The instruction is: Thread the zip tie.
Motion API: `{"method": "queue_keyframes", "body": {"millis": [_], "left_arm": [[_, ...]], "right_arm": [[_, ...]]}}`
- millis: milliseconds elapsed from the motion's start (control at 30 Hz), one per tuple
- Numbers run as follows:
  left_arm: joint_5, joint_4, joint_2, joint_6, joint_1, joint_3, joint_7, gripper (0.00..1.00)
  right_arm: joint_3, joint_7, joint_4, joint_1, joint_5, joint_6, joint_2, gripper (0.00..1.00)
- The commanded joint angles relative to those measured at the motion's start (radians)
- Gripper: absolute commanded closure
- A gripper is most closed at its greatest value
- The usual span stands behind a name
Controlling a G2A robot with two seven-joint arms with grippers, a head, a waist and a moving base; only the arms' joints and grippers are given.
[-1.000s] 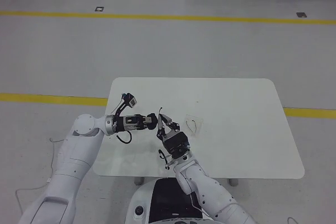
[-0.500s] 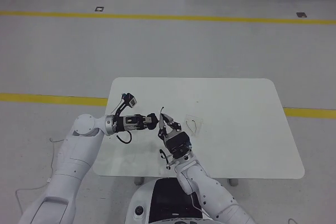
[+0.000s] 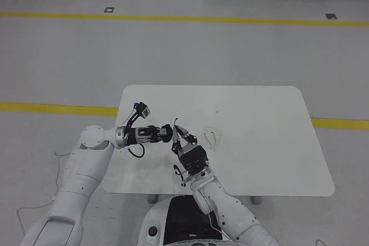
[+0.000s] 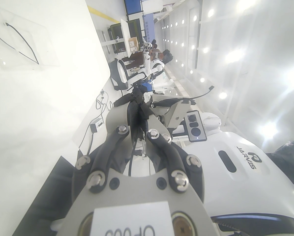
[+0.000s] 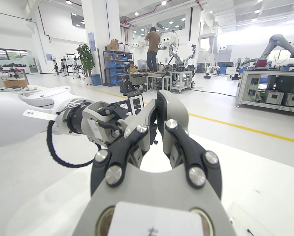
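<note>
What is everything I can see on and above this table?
table: one, white, under both arms.
clear tray: one, see-through, flat on the table beside the arms.
loose zip ties: two, black, lying on the clear tray.
held zip tie: one, black, a thin strand above the table where the arms meet.
left gripper: one, grey and black, fingers shut on the held zip tie, close to the other gripper.
right gripper: one, grey and black, fingers shut, facing the left gripper; I cannot tell whether it also pinches the tie.
</note>
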Motion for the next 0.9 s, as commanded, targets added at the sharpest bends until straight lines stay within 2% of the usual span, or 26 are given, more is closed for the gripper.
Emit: {"method": "queue_keyframes", "body": {"millis": [0,867], "left_arm": [[0.000,0.000,0.000,0.000,0.000,0.000,0.000,1.00],[0.000,0.000,0.000,0.000,0.000,0.000,0.000,1.00]], "right_arm": [[0.000,-0.003,0.001,0.000,0.000,0.003,-0.001,1.00],[0.007,-0.004,0.005,-0.003,-0.004,-0.006,-0.006,1.00]]}}
